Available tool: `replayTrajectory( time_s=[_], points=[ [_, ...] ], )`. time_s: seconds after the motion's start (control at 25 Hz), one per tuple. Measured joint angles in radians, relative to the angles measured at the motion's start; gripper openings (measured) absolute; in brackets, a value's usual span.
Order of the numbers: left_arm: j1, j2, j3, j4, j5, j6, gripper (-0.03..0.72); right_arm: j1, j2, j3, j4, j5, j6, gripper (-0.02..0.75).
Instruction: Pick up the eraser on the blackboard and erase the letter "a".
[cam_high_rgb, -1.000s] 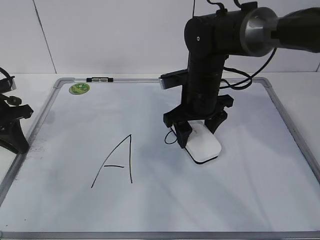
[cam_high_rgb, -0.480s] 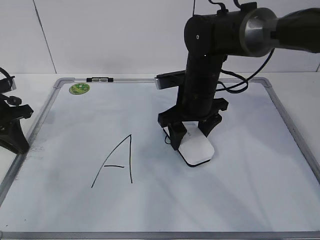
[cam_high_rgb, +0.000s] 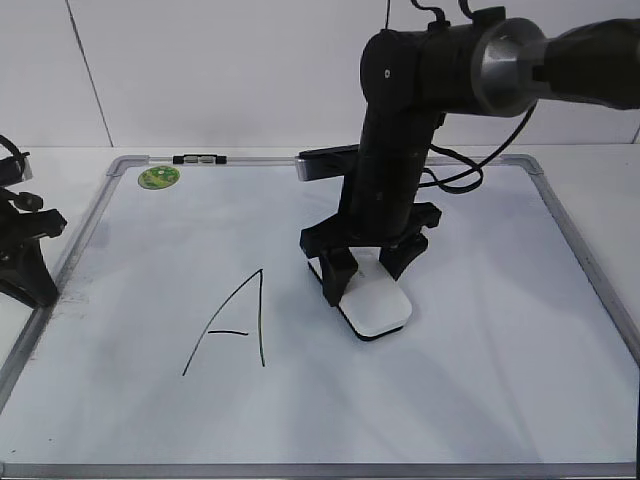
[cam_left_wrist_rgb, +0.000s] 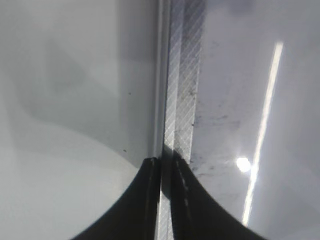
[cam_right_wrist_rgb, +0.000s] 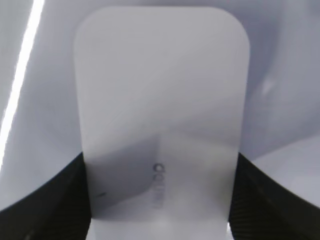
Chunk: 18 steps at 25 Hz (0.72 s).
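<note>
Your right gripper's fingers (cam_high_rgb: 338, 278) are clamped on the flanks of the eraser (cam_high_rgb: 375, 306), which sits flat on the blackboard (cam_high_rgb: 480, 380) right of centre in the exterior view. The small letter "a" cannot be seen there; the arm covers the spot, so you cannot tell how much ink remains. The wipe looks to be in hand. Next, you need steady downward pressure and a short stroke over the hidden mark. The large capital "A" (cam_high_rgb: 232, 325) lies at nine o'clock from the eraser, near it; stop short of that. Room is open toward three and six o'clock before the frame.

In the left wrist view, your left gripper (cam_left_wrist_rgb: 167, 195) is nearly closed, empty, above the board's frame.

In the right wrist view, the eraser (cam_right_wrist_rgb: 161, 110) fills the gap between both fingers.
</note>
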Motion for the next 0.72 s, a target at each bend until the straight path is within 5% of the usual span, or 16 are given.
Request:
replayTrajectory(
  time_s=[0.72],
  points=[
    [0.000, 0.000, 0.000, -0.002, 0.000, 0.000, 0.034, 0.014, 0.009, -0.006, -0.044, 0.000, 0.059, 0.531]
  ],
)
